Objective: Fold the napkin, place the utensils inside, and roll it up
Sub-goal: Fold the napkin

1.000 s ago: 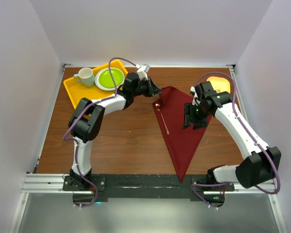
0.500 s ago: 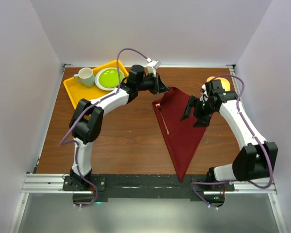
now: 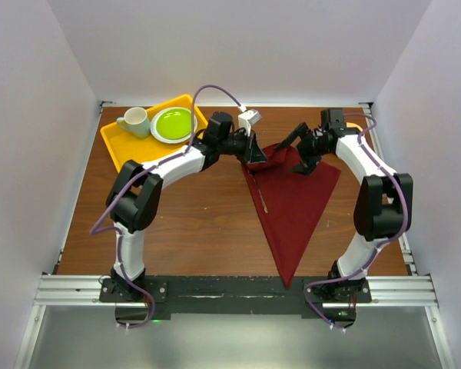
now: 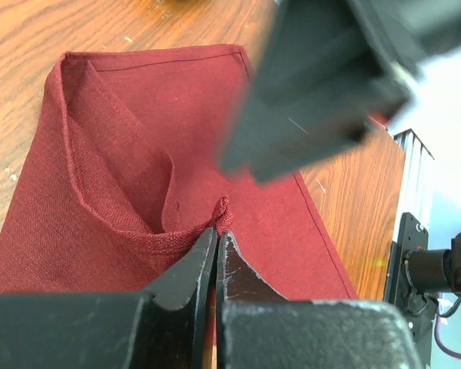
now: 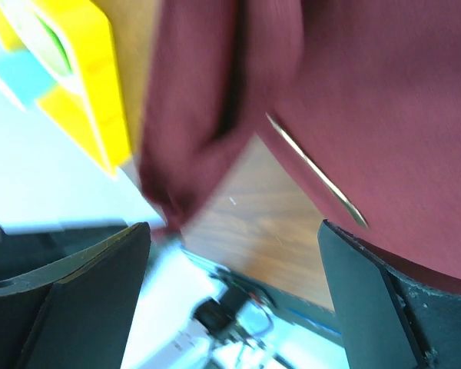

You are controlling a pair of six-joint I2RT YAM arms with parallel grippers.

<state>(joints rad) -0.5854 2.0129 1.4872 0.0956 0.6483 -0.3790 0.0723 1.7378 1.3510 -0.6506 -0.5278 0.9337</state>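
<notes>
You had the left hand [image 4: 218, 237] closed tight, its tips pinching a small raised fold of the napkin [image 3: 292, 204] near the cloth's far edge. The napkin lay on the worktop [image 3: 184, 223] as a long triangle with its point toward the arm bases, and its wide far part was rucked up around the pinch. Your right hand [image 3: 296, 152] hovered at the far right part of the cloth, its fingers spread wide with nothing between them. The fork [image 3: 262, 201] lay on the napkin close to its left edge, apart from both hands. In the far left corner sat the yellow tray [image 3: 117, 146], carrying the green plate [image 3: 174, 123] and a cup [image 3: 136, 121].
</notes>
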